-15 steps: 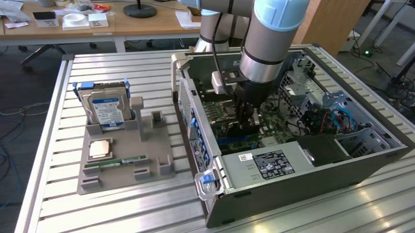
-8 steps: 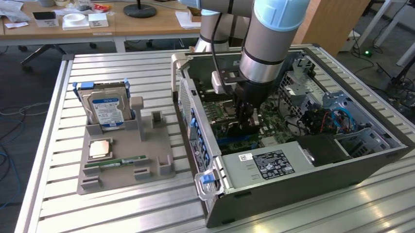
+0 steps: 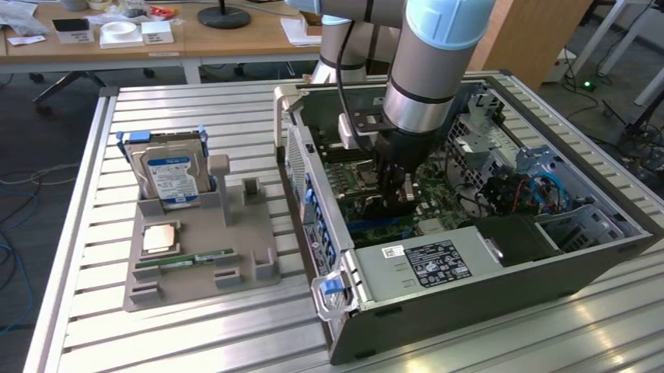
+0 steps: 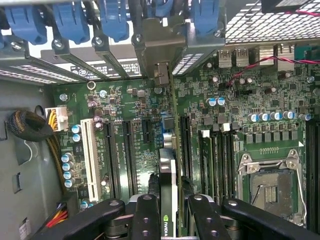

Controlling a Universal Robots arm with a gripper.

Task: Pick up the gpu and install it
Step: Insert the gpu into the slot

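In the wrist view the gpu [image 4: 167, 172] stands edge-on, a thin card with a green logo near my grip, and my gripper [image 4: 170, 212] is shut on it between two black fingers [image 4: 145, 215]. Its metal end bracket [image 4: 160, 75] reaches the case's rear slot openings. The card runs along the green motherboard [image 4: 125, 110] in line with the long black expansion slots. Whether it sits fully in a slot I cannot tell. In the exterior view my gripper [image 3: 397, 194] is down inside the open computer case [image 3: 467, 295], over the motherboard.
Blue slot latches [image 4: 70, 22] line the case's rear wall. An empty CPU socket [image 4: 272, 185] and a white slot [image 4: 90, 155] flank the card. To the exterior view's left, a grey holder [image 3: 197, 264] carries a blue-labelled hard drive [image 3: 171, 175], a memory stick [image 3: 186, 259] and a CPU [image 3: 158, 238].
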